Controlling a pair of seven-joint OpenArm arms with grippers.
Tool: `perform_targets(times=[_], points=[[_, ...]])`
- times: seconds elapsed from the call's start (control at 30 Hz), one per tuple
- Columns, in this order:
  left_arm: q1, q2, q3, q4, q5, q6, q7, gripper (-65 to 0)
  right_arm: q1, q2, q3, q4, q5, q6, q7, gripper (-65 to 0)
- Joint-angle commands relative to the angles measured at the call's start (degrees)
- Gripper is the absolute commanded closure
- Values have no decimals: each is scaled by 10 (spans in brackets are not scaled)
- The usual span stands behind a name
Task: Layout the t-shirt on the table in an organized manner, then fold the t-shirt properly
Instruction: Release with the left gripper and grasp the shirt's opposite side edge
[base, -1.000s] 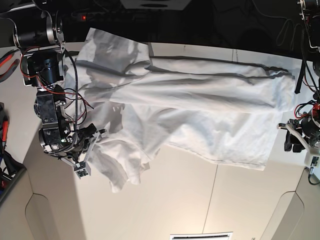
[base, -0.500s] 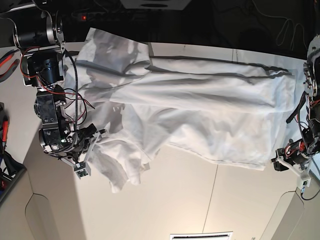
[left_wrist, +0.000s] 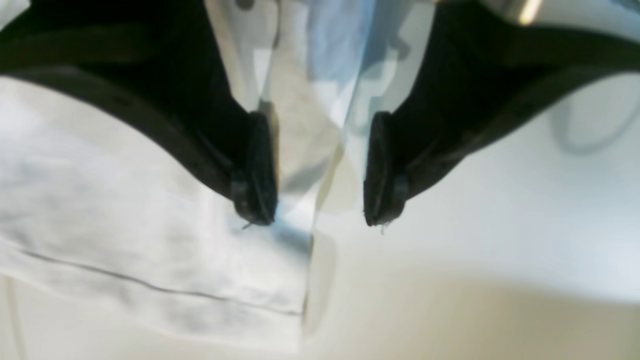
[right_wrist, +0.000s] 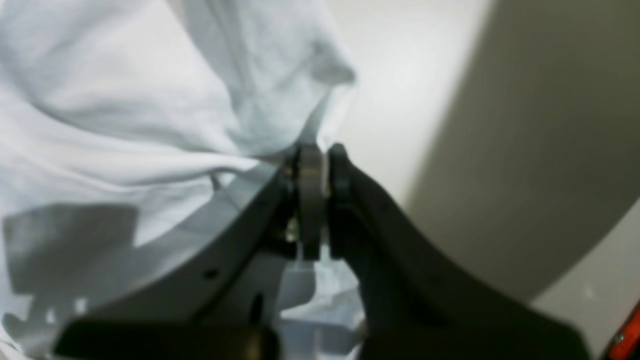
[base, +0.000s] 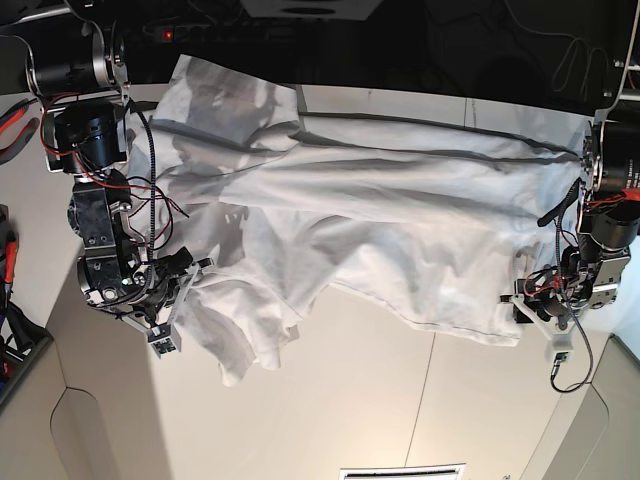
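Observation:
The white t-shirt (base: 380, 230) lies wrinkled and spread sideways across the white table (base: 400, 390), with one part draped past the far edge. In the base view, my right gripper (base: 188, 275) on the left is shut on a bunched fold of the t-shirt (right_wrist: 150, 100). The right wrist view shows its fingertips (right_wrist: 315, 155) pinching the cloth above the table (right_wrist: 415, 100). My left gripper (base: 527, 305) is at the hem corner on the right. It (left_wrist: 320, 220) stands open, its pads (left_wrist: 260, 170) astride the corner edge of the t-shirt (left_wrist: 150, 240) just above the table (left_wrist: 475, 250).
Red-handled pliers (base: 15, 125) lie at the far left edge. Beige cut-out panels sit at the near left (base: 100, 430) and near right (base: 580, 430) corners. A dark seam (base: 425, 400) crosses the tabletop. Cables hang behind the dark far edge.
My left arm has swung inward and down to the shirt's hem corner, its jaws opening wider on the way. The right gripper has kept its hold in the same place.

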Motion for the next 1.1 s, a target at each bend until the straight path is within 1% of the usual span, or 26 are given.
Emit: perform_targets(times=[0.0, 0.1, 0.4, 0.53, 0.67, 0.73, 0.9, 1.0, 1.03, 1.07], points=[[-16, -1, 0, 5, -2, -2, -9, -328, 15, 3, 2, 9, -1, -2, 9, 0], [-16, 9, 0, 5, -1, -2, -14, -327, 16, 3, 2, 9, -1, -2, 9, 0], [-12, 7, 0, 5, -1, -3, -14, -327, 16, 3, 2, 9, -1, -2, 13, 0], [-3, 7, 0, 5, -1, -37, 2, -326, 16, 3, 2, 9, -1, -2, 14, 0], [14, 8, 0, 5, -2, -52, 3, -327, 16, 3, 2, 9, -1, -2, 14, 0], [20, 11, 0, 6, -2, -54, 9, -327, 16, 3, 2, 9, -1, -2, 16, 0], [28, 20, 0, 7, -9, -110, 26, -326, 16, 3, 2, 9, -1, -2, 18, 0], [28, 23, 0, 9, -12, -132, 30, -325, 16, 3, 2, 9, -1, -2, 18, 0], [28, 23, 0, 11, -18, -142, 31, -307, 16, 3, 2, 9, -1, -2, 17, 0], [28, 23, 0, 14, -26, -150, 33, -275, 16, 3, 2, 9, -1, -2, 18, 0]])
